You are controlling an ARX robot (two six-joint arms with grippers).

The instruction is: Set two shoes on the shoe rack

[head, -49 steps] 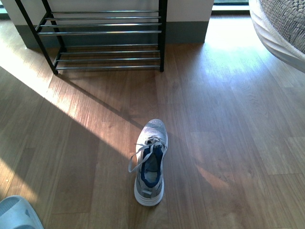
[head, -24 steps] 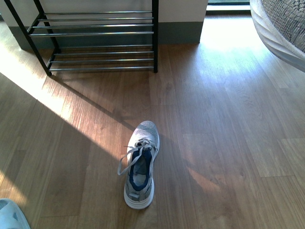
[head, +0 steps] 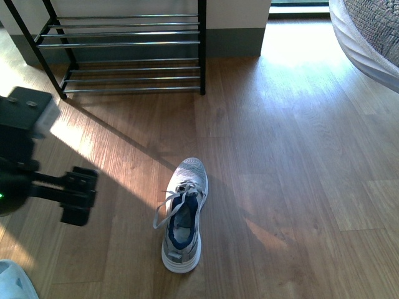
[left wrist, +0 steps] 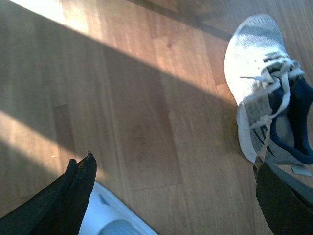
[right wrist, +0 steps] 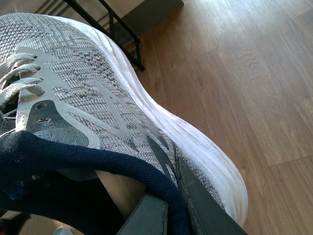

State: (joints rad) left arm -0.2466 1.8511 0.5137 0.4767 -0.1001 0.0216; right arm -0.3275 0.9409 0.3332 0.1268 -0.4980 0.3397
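Since no shoe rests on the rack [head: 124, 42] in any view, the task is judged unscored: zero of two placed.

Floor sneaker [head: 182, 215]: upright on its sole, toe toward 12 o'clock, laces loose. It lies just below centre of the front view, well apart from the rack.

Held sneaker [right wrist: 98, 88]: off the floor, at 1 o'clock in the front view, close to the camera. Right gripper [right wrist: 176, 208] is clamped on its navy collar, one finger inside the opening and one outside on the knit. Judgement: this shoe is picked; it has yet to be carried over and set down on a tier.

Left gripper [left wrist: 173, 165]: jaws spread wide, nothing between them. It hovers over bare floor [head: 299, 156] at 9 o'clock from the floor sneaker, not touching it. Judgement: the grasp of this sneaker is not begun; approach, grasp, carry and release all remain.

Rack: at 11 o'clock, against the wall. The chrome bars of the visible tiers are bare. The upper part is cut off by the frame edge, so the top tier cannot be checked.

Slide [head: 9, 283]: pale blue, in the 7 o'clock corner, mostly out of frame. It also shows in the left wrist view, near one finger. Neither gripper touches it.
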